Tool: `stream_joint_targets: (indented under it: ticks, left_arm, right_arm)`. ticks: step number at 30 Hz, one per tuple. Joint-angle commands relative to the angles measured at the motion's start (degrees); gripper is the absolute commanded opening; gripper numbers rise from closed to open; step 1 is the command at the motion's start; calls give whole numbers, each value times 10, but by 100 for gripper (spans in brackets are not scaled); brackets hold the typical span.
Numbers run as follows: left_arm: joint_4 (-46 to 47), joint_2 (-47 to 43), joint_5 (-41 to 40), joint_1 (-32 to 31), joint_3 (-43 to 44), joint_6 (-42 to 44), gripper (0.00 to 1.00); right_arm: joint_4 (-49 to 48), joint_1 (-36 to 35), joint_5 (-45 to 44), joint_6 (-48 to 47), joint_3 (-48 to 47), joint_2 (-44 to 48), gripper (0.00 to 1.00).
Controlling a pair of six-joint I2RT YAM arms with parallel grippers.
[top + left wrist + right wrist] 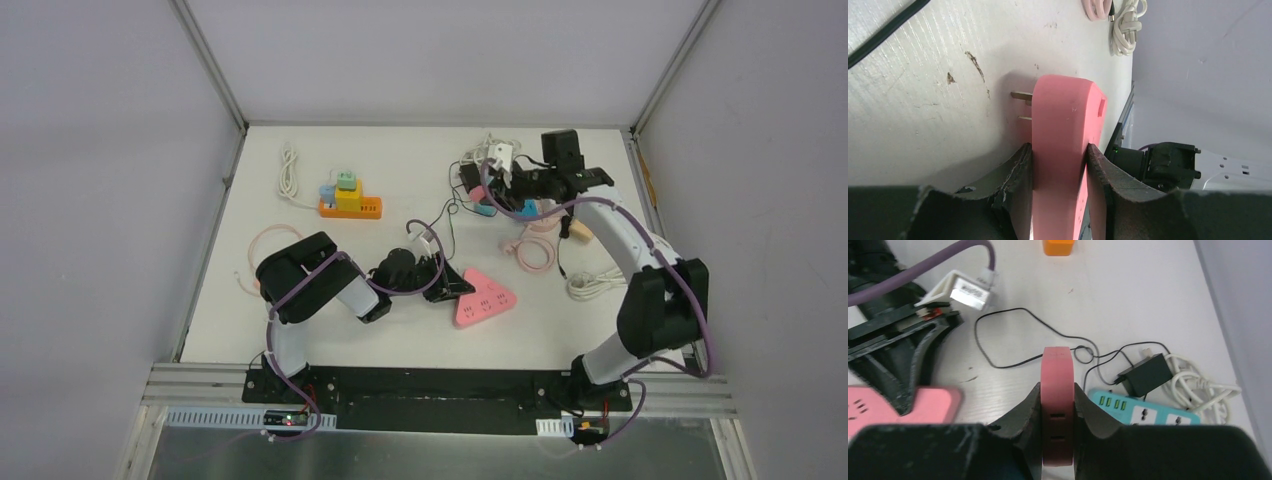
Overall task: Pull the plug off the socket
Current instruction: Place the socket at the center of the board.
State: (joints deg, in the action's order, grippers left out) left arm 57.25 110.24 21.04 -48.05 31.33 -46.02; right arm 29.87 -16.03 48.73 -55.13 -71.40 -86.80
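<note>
The right hand (1057,392) is closed tight on a dark-pink plug (1056,367) and holds it clear above the worktop (1128,295), with a blue power strip (1148,412) lying below it. The left hand (1059,150) is clamped on the pink socket (1063,107), which sits low at the worktop's near side, well apart from the plug. I judge the pull itself done, since plug and socket are separated. The next move calls for lowering the plug gently onto a bare patch of worktop, then opening the hand.
</note>
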Motion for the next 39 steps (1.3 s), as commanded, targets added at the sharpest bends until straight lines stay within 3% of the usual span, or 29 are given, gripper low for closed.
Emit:
stream_joint_targets:
  ticks: [1, 5, 6, 7, 8, 14, 22, 31, 39]
  left_arm:
    - [-94, 23, -35, -4, -25, 25, 0]
    - [-89, 23, -35, -3, -27, 24, 0]
    - [-88, 24, -34, -3, -27, 24, 0]
    - [-88, 25, -34, -3, -27, 23, 0]
    - [-87, 26, -33, -3, -26, 23, 0]
    - [-85, 28, -30, -1, -26, 23, 0]
    - [-77, 28, -27, 1, -29, 21, 0]
    - [-76, 31, -25, 2, -29, 20, 0]
    - [-64, 23, -26, 2, -38, 21, 0]
  right_arm:
    - [-21, 0, 19, 4, -93, -84, 0]
    - [-39, -2, 19, 4, -145, -155, 0]
    - [-49, -2, -90, 332, -153, -167, 0]
    - [-57, -4, -125, 427, -161, -181, 0]
    - [-58, -6, -134, 444, -172, -195, 0]
    - [9, -25, -178, 462, -279, -303, 0]
    - [20, -36, -196, 477, -320, -357, 0]
    - [16, -40, -178, 487, -314, -327, 0]
    - [13, -3, -117, 483, -263, -190, 0]
